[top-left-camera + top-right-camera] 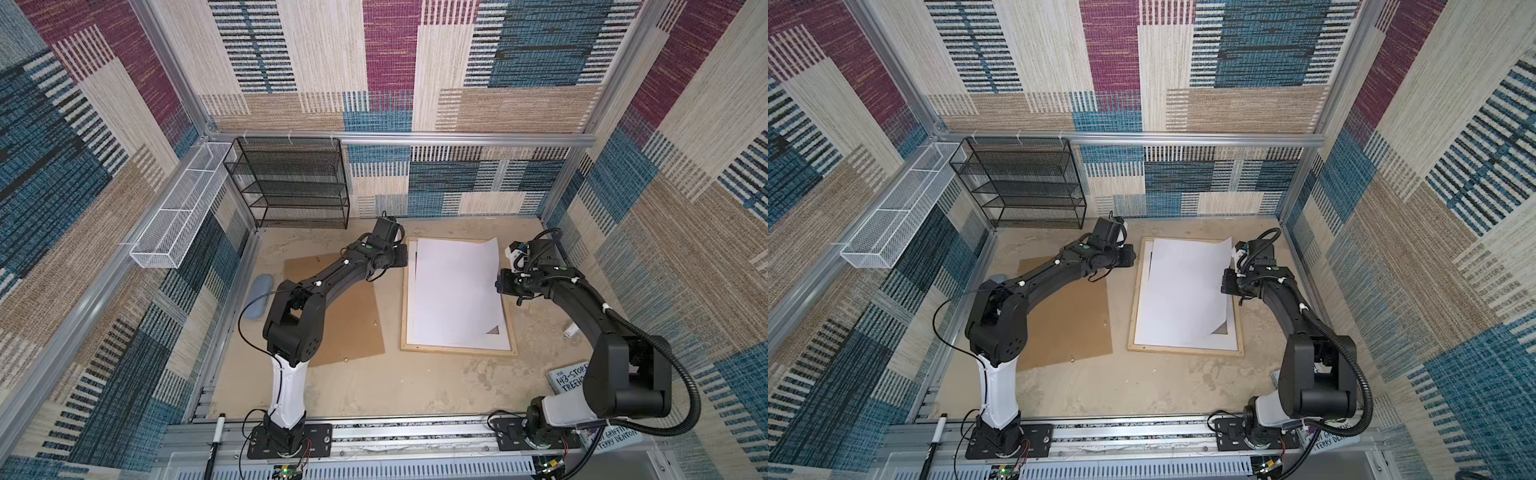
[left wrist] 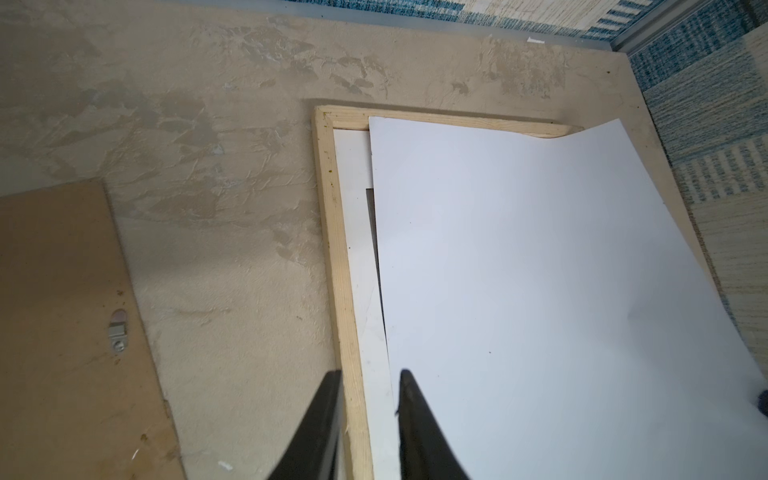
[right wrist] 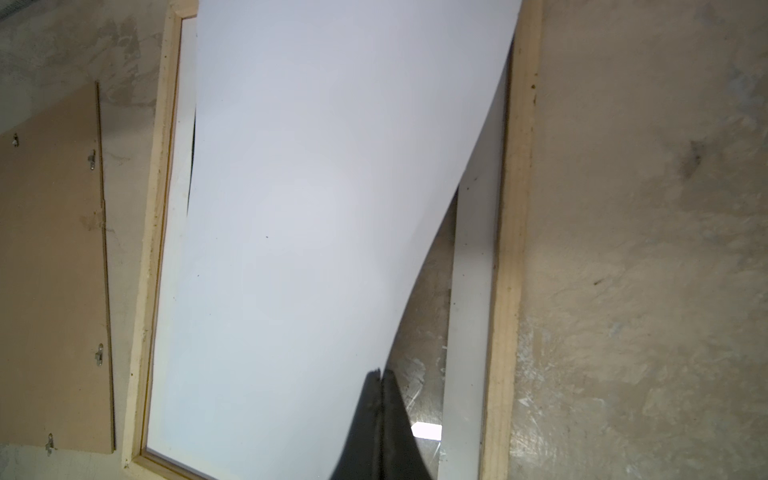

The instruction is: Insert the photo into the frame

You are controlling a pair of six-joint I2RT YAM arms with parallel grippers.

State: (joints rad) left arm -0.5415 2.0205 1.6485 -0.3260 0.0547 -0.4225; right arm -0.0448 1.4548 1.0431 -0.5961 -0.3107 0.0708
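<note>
– Photo point(image 1: 455, 291), the large rectangular paper print: where is it found?
– It is seen blank white side up, laid askew over the large rectangular frame point(image 2: 332, 216) of thin pale wood strips. Its far right corner is seen over the frame's far strip. Its right edge is lifted clear of the frame in a curl, while its left edge is laid near the frame's left strip.
– By what is that edge raised?
– It is pinched by the right gripper point(image 3: 380, 373), whose black jaws are clenched on the paper at the frame's right side.
– And the left gripper point(image 2: 368, 376)?
– Its jaws are held partly apart, by the frame's left side. Nothing is seen clamped between them; whether the strip is touched cannot be told.
– What else is noted inside the frame?
– A white open-centred mat board point(image 2: 353, 166) is laid within the strips and mostly covered by the photo. A band of it is visible along the frame's left and near sides.
– And outside it?
– A plain brown flat backing board point(image 1: 349, 324) with small metal clips is laid on the sandy beige tabletop point(image 1: 374, 386), left of the frame and apart from it.
</note>
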